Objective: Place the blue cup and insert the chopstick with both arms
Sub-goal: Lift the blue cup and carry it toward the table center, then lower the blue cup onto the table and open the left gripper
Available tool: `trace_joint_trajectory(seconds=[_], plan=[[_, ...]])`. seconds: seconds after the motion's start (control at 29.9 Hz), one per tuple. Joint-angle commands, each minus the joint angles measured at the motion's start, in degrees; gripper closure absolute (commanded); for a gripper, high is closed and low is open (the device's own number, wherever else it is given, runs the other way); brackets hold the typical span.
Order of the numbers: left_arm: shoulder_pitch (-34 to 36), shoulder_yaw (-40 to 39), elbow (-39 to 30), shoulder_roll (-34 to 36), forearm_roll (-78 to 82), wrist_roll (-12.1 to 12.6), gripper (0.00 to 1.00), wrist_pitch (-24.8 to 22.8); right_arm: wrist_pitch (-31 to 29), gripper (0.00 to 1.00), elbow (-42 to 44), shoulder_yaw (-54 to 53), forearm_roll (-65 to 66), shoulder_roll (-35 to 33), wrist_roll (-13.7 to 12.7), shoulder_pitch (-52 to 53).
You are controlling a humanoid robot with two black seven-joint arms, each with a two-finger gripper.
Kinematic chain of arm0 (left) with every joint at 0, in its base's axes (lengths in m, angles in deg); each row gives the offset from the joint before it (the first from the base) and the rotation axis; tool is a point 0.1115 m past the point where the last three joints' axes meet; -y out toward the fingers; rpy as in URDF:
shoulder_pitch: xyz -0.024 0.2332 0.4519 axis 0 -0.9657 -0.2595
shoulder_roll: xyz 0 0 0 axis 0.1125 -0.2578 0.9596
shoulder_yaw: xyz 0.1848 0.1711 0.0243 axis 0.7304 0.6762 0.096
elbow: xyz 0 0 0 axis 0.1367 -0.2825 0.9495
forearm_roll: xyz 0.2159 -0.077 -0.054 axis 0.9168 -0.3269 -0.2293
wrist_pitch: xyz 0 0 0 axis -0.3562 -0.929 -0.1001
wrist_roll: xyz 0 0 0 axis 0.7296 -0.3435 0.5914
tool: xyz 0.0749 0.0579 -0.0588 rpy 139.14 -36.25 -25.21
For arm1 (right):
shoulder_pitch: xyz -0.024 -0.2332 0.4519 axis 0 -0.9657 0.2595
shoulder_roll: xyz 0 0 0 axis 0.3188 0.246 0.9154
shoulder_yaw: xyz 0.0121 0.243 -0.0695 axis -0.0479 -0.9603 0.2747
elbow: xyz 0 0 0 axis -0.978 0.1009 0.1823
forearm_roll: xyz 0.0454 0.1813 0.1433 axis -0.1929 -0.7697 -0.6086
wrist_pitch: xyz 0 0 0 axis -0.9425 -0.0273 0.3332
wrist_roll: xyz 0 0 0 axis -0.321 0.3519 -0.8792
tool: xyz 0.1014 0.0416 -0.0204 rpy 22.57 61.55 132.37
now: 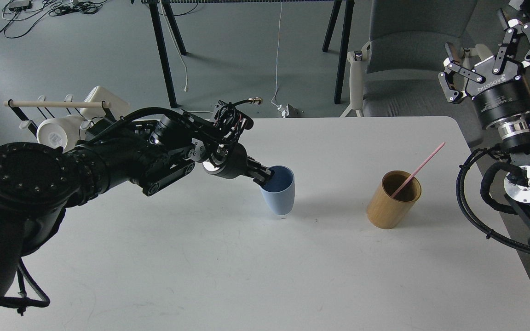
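Tan wooden cylinder (394,199) on white table (246,266); mug rack (58,119) far-left, grey chair (412,59) behind.

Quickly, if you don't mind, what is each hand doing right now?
Left hand: closed on the blue cup's rim.
Right hand: open, empty, raised beside the table.

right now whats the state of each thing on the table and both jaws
blue cup: upright on the table, rim pinched by the left gripper
pink chopstick: leaning inside the wooden cylinder
wooden cylinder: upright, untouched
right gripper: jaws open, raised, holding nothing
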Motion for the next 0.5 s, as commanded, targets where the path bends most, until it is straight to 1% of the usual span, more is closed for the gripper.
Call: trace_joint_trajectory(seconds=[0.0,0.27,0.4,0.47], plan=[[-0.2,0.3,0.1,0.2,0.1,0.0,0.93,0.1,0.0,0.11,0.0,0.0,0.0,0.2,0.0,-0.1],[-1.5,0.5,0.1,0.6,0.2,0.0,0.92,0.1,0.0,0.11,0.1,0.1,0.0,0.2,0.0,-0.2],[-1.7,0.4,-0.1,0.8,0.1,0.0,0.88,0.1,-0.1,0.11,0.1,0.1,0.0,0.1,0.0,-0.4],[-1.7,0.2,-0.4,1.0,-0.1,0.0,0.84,0.1,-0.2,0.11,0.1,0.1,0.0,0.1,0.0,-0.6]])
